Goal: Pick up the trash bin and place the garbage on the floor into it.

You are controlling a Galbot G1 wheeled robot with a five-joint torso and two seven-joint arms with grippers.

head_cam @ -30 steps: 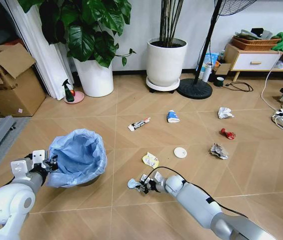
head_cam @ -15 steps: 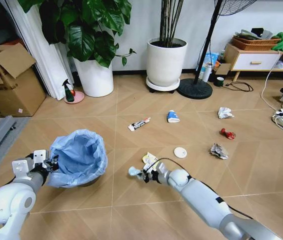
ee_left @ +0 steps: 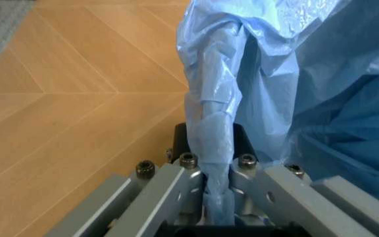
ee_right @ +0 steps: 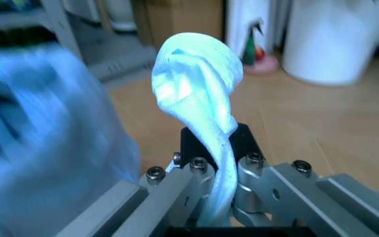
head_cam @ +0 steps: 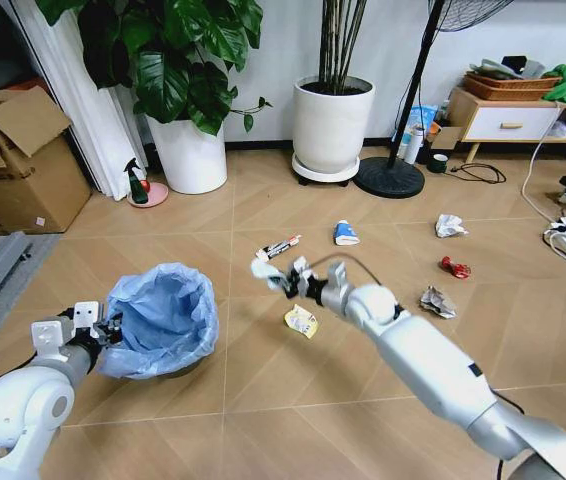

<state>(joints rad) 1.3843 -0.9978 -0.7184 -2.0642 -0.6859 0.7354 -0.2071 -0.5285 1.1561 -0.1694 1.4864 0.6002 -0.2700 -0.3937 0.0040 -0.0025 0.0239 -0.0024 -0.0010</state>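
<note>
The right end effector (head_cam: 281,277) is pinched shut on a crumpled white wad (ee_right: 196,89), light and soft, held above the floor (head_cam: 263,400) beside the trash bin (head_cam: 160,318). The left end effector (head_cam: 98,328) clamps a fold of the bin's thin, slippery blue liner (ee_left: 216,128). I see nothing inside the bin yet. A tube (head_cam: 277,248) and other litter lie scattered nearby.

White plant pots (head_cam: 332,125), cardboard box (head_cam: 18,160) (flaps open), fan base (head_cam: 389,177)
</note>
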